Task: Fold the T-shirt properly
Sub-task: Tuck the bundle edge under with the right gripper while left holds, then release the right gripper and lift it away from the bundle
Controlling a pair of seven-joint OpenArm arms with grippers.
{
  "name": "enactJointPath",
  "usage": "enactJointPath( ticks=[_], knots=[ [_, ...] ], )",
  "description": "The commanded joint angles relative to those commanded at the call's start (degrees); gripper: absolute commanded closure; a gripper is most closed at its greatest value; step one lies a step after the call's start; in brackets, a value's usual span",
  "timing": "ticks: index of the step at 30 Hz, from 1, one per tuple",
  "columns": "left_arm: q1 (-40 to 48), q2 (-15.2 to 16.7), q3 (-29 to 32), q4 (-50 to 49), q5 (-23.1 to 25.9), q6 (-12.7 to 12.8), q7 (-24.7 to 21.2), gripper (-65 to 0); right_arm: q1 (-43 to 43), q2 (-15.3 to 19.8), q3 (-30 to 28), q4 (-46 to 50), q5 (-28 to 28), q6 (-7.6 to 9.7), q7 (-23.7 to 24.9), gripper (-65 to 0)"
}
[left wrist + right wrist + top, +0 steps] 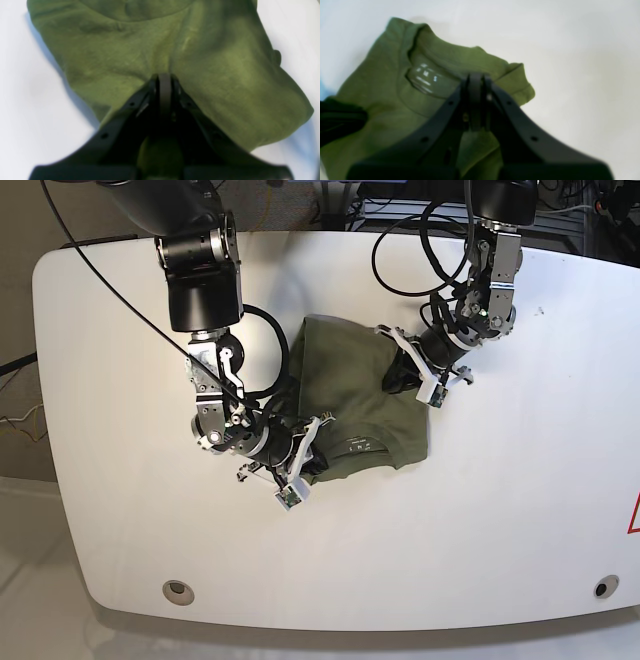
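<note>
T-shirt [355, 395] bunched between my two grippers on the smooth white table [520, 480].
Soft olive cotton, rumpled; ribbed collar and printed label sit just ahead of my right gripper [476, 82], whose black jaws are pressed together over the fabric. Left gripper [164, 80] is closed too, pinching a ridge of cloth.

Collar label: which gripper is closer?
Right. The right gripper sits beside the collar label; the left gripper is at the T-shirt's opposite side edge, well away.
</note>
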Motion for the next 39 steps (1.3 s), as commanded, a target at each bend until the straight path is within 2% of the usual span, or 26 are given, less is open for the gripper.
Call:
enactJointPath(
  ticks=[7,12,19,25,31,39],
  knots=[
    [0.00,0.00,0.00,0.00,0.00,0.00,0.00,0.0,-2.37,0.18,0.09,3.25,-0.09,-0.09,-0.09,0.0],
    [0.00,0.00,0.00,0.00,0.00,0.00,0.00,0.0,-3.78,1.67,0.09,5.80,-0.09,-0.18,-0.79,0.0],
    [0.00,0.00,0.00,0.00,0.00,0.00,0.00,0.0,-4.75,3.60,0.09,9.67,0.35,-2.90,-2.99,0.0],
    [0.00,0.00,0.00,0.00,0.09,0.00,0.00,0.0,-5.80,5.36,0.09,12.66,0.35,-3.34,-3.16,0.0],
    [0.00,0.09,0.00,0.00,0.09,0.00,0.00,0.0,-5.89,6.68,0.18,13.10,0.53,-5.27,-3.87,0.0],
    [0.00,0.09,0.00,0.00,0.09,0.00,0.00,0.0,-5.80,6.77,0.18,13.10,0.53,-5.71,-4.31,0.0]
  ],
)
